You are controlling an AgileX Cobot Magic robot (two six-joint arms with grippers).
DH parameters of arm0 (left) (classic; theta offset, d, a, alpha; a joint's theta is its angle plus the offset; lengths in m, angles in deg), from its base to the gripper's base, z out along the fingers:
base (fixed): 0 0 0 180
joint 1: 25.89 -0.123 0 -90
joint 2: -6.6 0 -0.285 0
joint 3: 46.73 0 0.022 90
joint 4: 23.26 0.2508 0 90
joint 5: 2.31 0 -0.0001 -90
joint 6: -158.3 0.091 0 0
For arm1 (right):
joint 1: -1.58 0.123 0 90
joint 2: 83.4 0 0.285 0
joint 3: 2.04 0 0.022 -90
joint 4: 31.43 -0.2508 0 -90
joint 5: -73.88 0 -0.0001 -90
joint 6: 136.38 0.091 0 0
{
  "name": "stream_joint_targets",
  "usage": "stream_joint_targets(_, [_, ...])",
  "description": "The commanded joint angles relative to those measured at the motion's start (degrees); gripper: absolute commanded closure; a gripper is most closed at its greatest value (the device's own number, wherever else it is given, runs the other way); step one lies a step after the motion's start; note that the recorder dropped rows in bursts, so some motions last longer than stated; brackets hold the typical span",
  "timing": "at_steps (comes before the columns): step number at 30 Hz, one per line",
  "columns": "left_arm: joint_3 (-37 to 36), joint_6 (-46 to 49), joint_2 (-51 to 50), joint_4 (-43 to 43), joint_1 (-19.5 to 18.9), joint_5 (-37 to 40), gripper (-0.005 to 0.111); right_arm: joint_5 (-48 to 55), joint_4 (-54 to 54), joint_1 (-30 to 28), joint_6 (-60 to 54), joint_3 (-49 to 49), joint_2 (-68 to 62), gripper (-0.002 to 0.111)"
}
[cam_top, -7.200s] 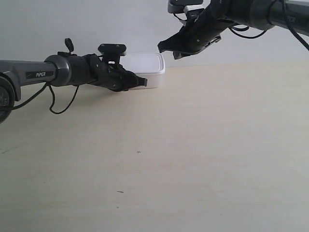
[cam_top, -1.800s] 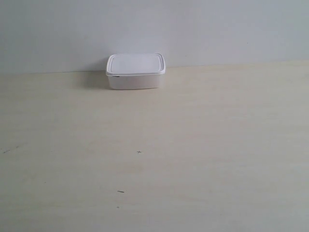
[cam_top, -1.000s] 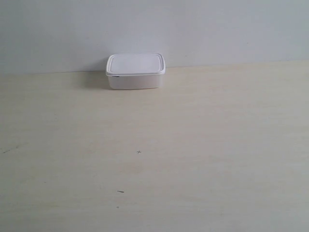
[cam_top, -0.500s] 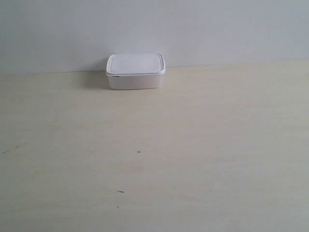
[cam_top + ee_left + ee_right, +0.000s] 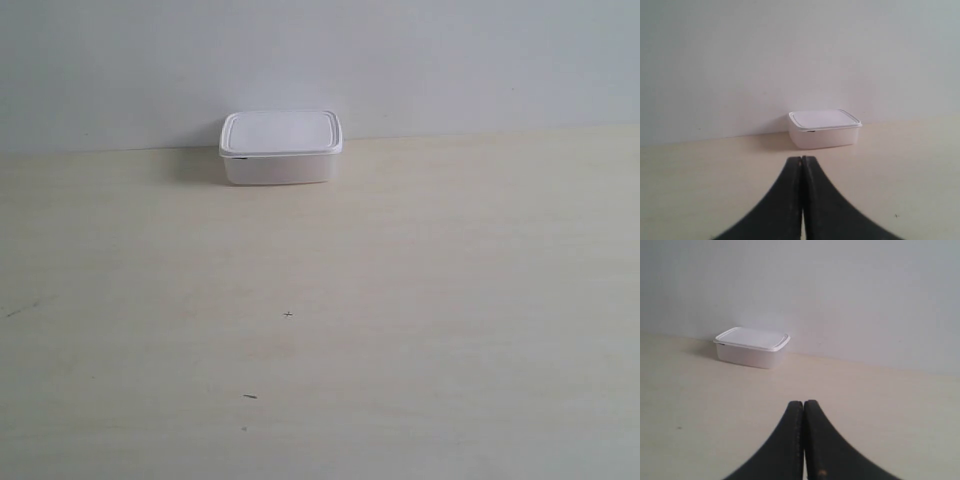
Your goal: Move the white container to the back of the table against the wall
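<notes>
The white container stands with its lid on at the back of the beige table, right against the pale wall. No arm shows in the exterior view. In the left wrist view my left gripper is shut with nothing in it, well short of the white container. In the right wrist view my right gripper is shut and empty too, far from the white container, which sits off to one side of it.
A few tiny dark specks mark the table surface in front of the container. The wall runs along the whole back edge of the table.
Both arms, which were at the container 7.2 s ago, have withdrawn out of the exterior view. The container has stayed still over the last second.
</notes>
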Motion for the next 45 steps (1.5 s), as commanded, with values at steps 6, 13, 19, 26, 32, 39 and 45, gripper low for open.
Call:
stream_joint_targets(6, [-0.1, 0.0, 0.2, 0.0, -0.2, 12.8, 0.107, 10.4, 0.6, 0.1, 0.1, -0.2, 0.7, 0.108])
stream_joint_targets(13, [-0.1, 0.0, 0.2, 0.0, -0.2, 15.4, 0.107, 11.4, 0.6, 0.1, 0.1, -0.2, 0.7, 0.108])
stream_joint_targets(19, [-0.1, 0.0, 0.2, 0.0, -0.2, 16.2, 0.107, 11.4, -0.3, 0.1, 0.1, -0.2, 0.7, 0.108])
stream_joint_targets(26, [-0.1, 0.0, 0.2, 0.0, -0.2, 16.2, 0.107, 11.4, -0.4, 0.1, 0.1, -0.2, 0.7, 0.108])
stream_joint_targets(32, [-0.1, 0.0, 0.2, 0.0, -0.2, 16.2, 0.107, 11.4, -0.4, 0.1, 0.1, -0.2, 0.7, 0.108])
stream_joint_targets(39, [-0.1, 0.0, 0.2, 0.0, -0.2, 16.2, 0.107, 11.4, -0.4, 0.1, 0.1, -0.2, 0.7, 0.108])
stream_joint_targets(45, [-0.1, 0.0, 0.2, 0.0, -0.2, 16.2, 0.107, 11.4, -0.4, 0.1, 0.1, -0.2, 0.7, 0.108])
